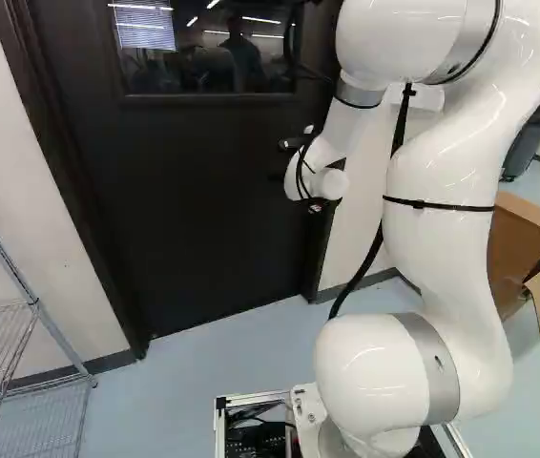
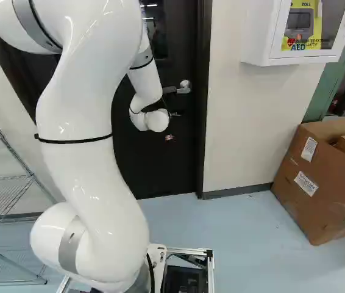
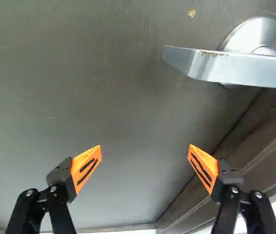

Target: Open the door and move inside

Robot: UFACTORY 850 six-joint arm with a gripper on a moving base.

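the black gripper with two orange-padded fingers point(image 2: 169, 137) has its fingers spread wide, and it has hold of nothing. its pads point(image 3: 86, 168) face each other across a broad gap, with the dark, smooth door point(image 1: 194, 191) ahead of them.

the silver metal lever handle with a round backing plate point(image 3: 226, 66) is on the door, below the dark glass window point(image 1: 203, 48), near the door's right-hand edge as the right base view shows it. its flat bar reaches from the plate towards the door's middle. in the wrist view the handle lies ahead of the gripper and off to the side where the door meets its dark brown frame point(image 3: 269, 156), apart from both fingers. a small tan fleck point(image 3: 191, 13) marks the door near the plate.

the door stands shut in its frame. the glossy white jointed arm point(image 2: 93, 159) rises from the moving base point(image 2: 211, 268) and bends forward, its slim wrist end close to the door, just below the handle in the right base view.

a silver wire shelf unit point(image 1: 8, 315) stands at the left of the left base view. in the right base view, an open brown cardboard box point(image 2: 319, 183) sits on the pale blue floor point(image 2: 239, 232), below a white wall cabinet point(image 2: 264, 36).
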